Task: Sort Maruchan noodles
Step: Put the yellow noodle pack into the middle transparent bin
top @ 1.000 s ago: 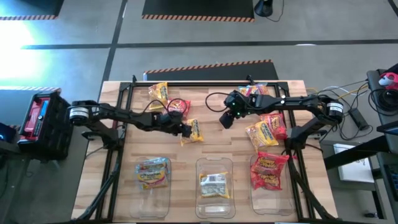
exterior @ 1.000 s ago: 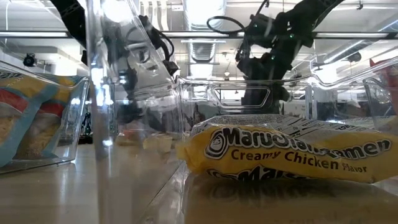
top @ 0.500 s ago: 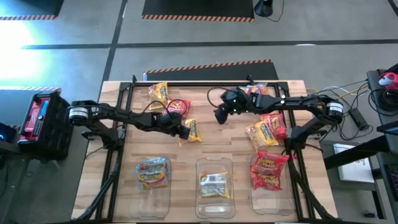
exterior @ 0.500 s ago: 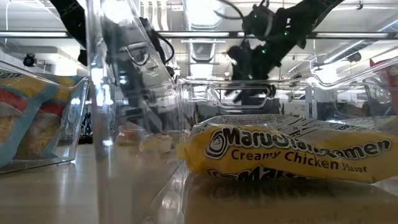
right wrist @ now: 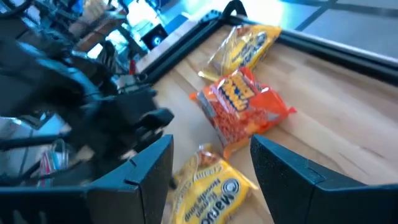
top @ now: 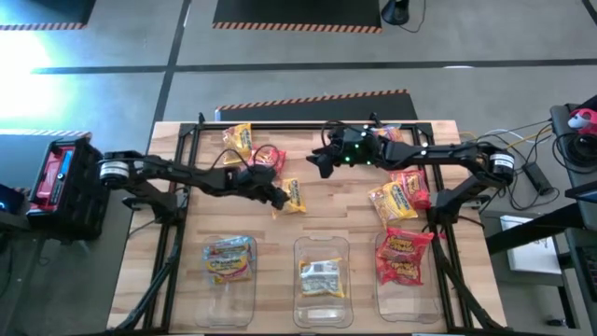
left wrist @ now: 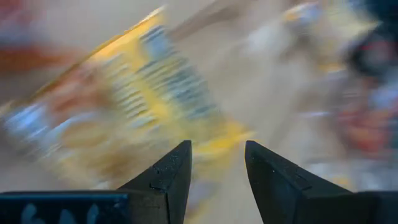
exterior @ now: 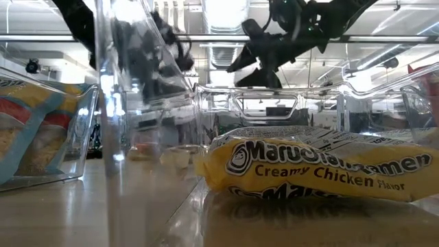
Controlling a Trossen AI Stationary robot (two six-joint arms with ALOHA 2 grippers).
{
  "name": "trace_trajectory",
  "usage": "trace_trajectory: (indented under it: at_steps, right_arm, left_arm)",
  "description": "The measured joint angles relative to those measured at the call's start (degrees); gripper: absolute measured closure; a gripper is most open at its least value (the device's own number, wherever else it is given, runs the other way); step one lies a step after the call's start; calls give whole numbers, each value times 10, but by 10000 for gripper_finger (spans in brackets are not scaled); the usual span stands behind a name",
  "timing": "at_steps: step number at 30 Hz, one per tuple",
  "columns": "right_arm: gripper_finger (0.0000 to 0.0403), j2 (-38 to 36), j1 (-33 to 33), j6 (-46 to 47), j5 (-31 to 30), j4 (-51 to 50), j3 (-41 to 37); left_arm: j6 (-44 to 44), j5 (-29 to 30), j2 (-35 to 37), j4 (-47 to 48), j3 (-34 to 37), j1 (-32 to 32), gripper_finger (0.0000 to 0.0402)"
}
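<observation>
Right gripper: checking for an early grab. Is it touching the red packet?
Apart. The right wrist view shows the open right gripper well short of the red packet, with bare table between.

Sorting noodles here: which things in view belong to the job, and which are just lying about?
Job:
yellow packet at the left gripper
red packet
right gripper, open, empty
three clear bins

Lying about:
red case off the table
cables
</observation>
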State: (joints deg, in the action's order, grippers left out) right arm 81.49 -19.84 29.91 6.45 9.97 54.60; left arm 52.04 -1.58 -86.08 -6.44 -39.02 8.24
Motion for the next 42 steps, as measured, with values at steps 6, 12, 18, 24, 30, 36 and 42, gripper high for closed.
trace_trajectory:
  at_steps: [6,12,18,24,30,36,42]
  right_arm:
    - [200,0,0,0,12,-10,21]
    - [200,1,0,2,10,-13,29]
    - [200,18,1,42,11,-34,30]
    - [200,62,1,79,11,-33,29]
    - [200,96,1,102,17,-38,30]
    - [200,127,1,143,60,-52,30]
    - [200,174,1,188,152,-32,30]
  left_arm:
    - [-12,-6,39,56,3,-1,268]
    - [-16,7,50,104,25,0,268]
    - [-3,29,39,102,47,2,268]
    - [-2,42,10,67,48,7,268]
    - [-3,41,-24,57,47,6,268]
    - [-2,41,-39,54,49,6,268]
    - [-3,41,-47,46,49,6,268]
